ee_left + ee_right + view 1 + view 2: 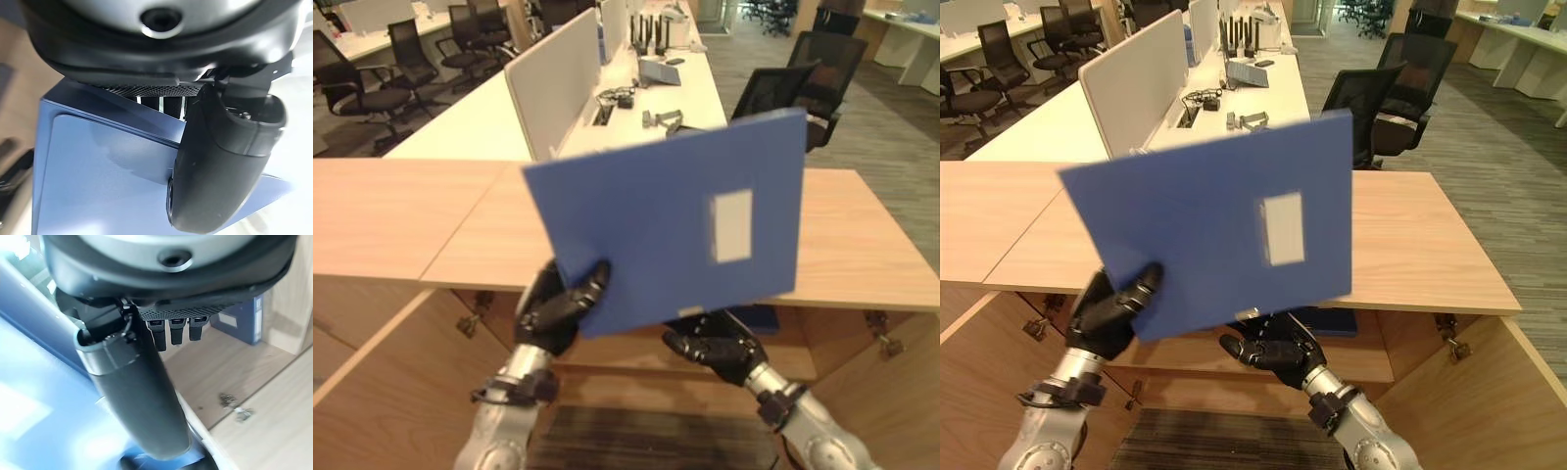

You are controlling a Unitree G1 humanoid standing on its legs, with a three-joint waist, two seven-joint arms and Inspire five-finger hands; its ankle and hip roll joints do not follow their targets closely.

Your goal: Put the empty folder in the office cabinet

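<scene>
A blue folder (675, 215) with a white label is held up, tilted, in front of the wooden counter. My left hand (553, 308) is shut on its lower left corner, thumb (220, 161) on the front face. At the folder's bottom edge my right hand (720, 351) is wide open, not holding it. Behind and below both hands is the open office cabinet (1361, 357) with its wooden shelf (220, 367).
Another blue folder (244, 318) lies flat inside the cabinet on the right. Cabinet doors (1518, 392) hang open on both sides. The wooden counter top (862, 245) spans above. Beyond it are a white desk with a divider (558, 78) and black office chairs (803, 78).
</scene>
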